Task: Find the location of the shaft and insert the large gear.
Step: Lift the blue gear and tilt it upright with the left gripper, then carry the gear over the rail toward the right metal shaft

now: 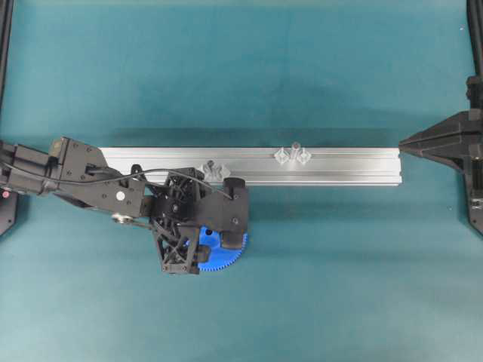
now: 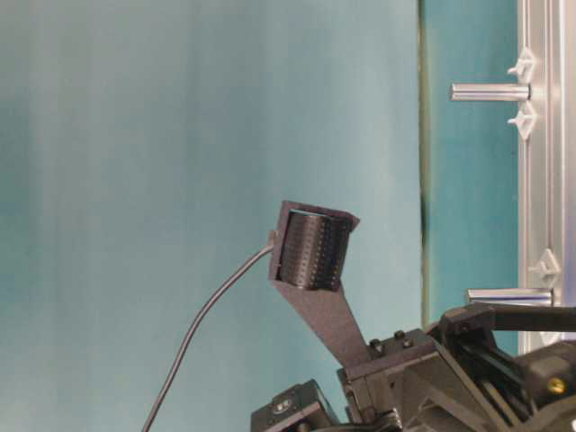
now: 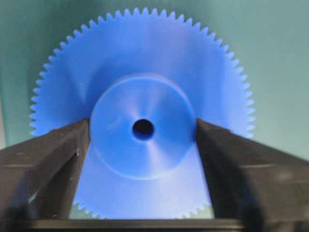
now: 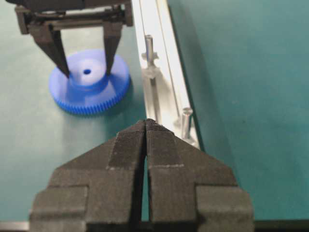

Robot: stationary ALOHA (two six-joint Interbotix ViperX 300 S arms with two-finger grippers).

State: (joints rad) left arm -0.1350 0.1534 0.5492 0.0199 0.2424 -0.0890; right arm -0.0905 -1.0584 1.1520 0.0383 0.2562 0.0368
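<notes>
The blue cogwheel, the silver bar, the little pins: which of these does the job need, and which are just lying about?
Part of the job:
- large gear, its hub between the left gripper fingers
- two alike shaft pins, one being the target
- aluminium rail carrying them

Standing by:
- right gripper, shut, holding nothing
- teal mat

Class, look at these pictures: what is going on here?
The left claw is down over the large gear, which lies flat on the teal table beside the aluminium rail. Its fingers straddle the gear's raised hub, touching or nearly touching it; a firm grip cannot be confirmed. Two upright pins stand on the rail; the shaft nearer the gear is bare, so nothing is inserted yet. The right claw is shut and idle at the rail's far end.
</notes>
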